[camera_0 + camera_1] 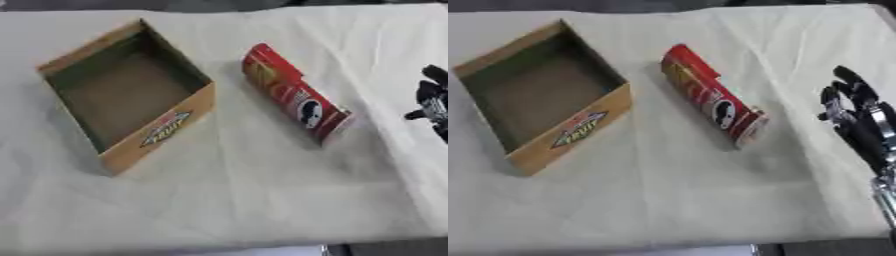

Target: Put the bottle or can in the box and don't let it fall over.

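A: Red crisp can (296, 99), lying on its side on the cream tablecloth (245, 200). Long axis diagonal: one end toward the far left, the other, with a pale rim, toward the near right, nearest the fingers.

B: Any writing legible on it?

A: None readable. Yellow patches along the far half, a round white-and-black face emblem close to the near end. No brand name to be made out from lettering.

B: And the box?

A: Open cardboard box (63, 66), upright, set askew, well to the left of the can and apart from it. Nothing visible inside but a brown floor. On the near outer wall, a slanted colourful logo (165, 129) with pale letters, too blurred to read for certain.

B: Right hand?

A: Black right hand (852, 116) at the right edge, best seen in the right eye view. Fingers (843, 76) pointing away toward the far side, curved and a little spread, holding nothing. Silver forearm (884, 195) trailing toward the near right corner.

B: Can relative to those fingers?

A: Left of the fingers, near but not touching, a strip of bare cloth between. Pale-rimmed end closest to the fingers; far end angled away to the left. Box farther left again, beyond the can.

B: Left hand?

A: Not showing in either view.

B: Can in the box?

A: No. Outside it, down flat on the cloth, not standing.
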Robot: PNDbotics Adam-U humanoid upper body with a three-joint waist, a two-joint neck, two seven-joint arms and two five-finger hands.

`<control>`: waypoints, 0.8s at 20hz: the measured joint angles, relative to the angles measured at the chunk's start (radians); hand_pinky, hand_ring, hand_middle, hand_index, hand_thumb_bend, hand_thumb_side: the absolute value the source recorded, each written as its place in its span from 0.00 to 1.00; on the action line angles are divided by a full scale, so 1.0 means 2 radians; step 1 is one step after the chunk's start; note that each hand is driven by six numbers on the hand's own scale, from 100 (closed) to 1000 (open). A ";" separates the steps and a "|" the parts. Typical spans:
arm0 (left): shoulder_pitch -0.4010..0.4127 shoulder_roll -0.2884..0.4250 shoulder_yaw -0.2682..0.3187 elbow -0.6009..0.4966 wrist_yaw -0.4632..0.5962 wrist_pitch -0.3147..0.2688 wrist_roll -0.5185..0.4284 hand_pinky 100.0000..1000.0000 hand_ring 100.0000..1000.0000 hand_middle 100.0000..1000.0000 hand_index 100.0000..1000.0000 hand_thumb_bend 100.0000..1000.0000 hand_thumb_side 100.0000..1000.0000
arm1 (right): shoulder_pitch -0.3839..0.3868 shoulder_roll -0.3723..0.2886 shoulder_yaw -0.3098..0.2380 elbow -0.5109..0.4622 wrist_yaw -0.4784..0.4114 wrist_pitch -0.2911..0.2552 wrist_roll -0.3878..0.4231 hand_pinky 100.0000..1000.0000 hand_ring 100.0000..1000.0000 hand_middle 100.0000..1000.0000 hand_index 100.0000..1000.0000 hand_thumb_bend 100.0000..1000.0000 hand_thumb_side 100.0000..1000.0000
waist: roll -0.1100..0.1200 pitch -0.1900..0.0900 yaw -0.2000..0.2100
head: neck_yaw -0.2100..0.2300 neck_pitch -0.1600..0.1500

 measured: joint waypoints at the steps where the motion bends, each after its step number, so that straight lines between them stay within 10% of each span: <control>1: 0.000 0.000 0.000 0.000 0.000 0.000 0.000 0.44 0.78 0.93 0.71 0.00 0.72 | -0.003 0.000 0.001 0.000 0.002 -0.001 0.001 0.60 1.00 1.00 1.00 0.00 0.71 | 0.000 0.000 0.000 | 0.000 0.000; 16: 0.000 0.000 -0.003 0.000 0.001 -0.002 -0.002 0.45 0.78 0.93 0.71 0.00 0.72 | -0.060 0.001 0.023 0.037 0.015 -0.004 0.021 0.59 1.00 1.00 1.00 0.00 0.73 | 0.000 0.000 0.004 | -0.014 -0.002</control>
